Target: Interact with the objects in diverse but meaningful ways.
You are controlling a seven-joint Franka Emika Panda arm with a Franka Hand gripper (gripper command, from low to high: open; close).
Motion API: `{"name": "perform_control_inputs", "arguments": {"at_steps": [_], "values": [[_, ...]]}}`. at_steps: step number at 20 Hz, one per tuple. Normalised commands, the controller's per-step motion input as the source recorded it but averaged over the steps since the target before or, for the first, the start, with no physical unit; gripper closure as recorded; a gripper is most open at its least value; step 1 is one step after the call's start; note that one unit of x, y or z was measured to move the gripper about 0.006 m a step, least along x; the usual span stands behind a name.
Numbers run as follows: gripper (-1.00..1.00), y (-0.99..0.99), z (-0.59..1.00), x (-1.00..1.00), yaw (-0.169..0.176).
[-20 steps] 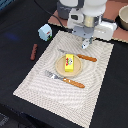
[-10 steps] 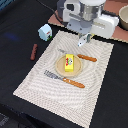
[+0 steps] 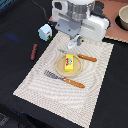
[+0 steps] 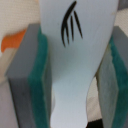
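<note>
My gripper (image 3: 75,43) hangs over the far edge of the placemat, shut on the white scoop-like piece (image 3: 77,40). In the wrist view that white piece (image 4: 75,55), marked with a black fork-like sign, fills the gap between the green-padded fingers (image 4: 41,80). Just in front of the gripper, the yellow pack (image 3: 69,63) with red-white print lies on a round tan plate (image 3: 59,66). The light blue-and-white box (image 3: 45,31) stands off the mat on the exterior view's left. Closer to the camera on that side, the dark reddish-brown stick (image 3: 34,51) lies on the black table.
A striped placemat (image 3: 45,90) covers the middle of the black table. An orange-handled knife (image 3: 86,57) lies beyond the plate and an orange-handled fork (image 3: 66,79) in front of it. A bowl (image 3: 122,18) sits on a brown mat at the far right.
The arm has shifted slightly toward the exterior view's left with the white piece still held. The items on the table have not moved.
</note>
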Motion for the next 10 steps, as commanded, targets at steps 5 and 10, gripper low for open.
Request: {"name": "perform_control_inputs", "arguments": {"at_steps": [5,10], "values": [[1.0,-0.61,-0.06,-0.65,-0.001],[1.0,-0.58,-0.09,-0.69,-0.006]]}}
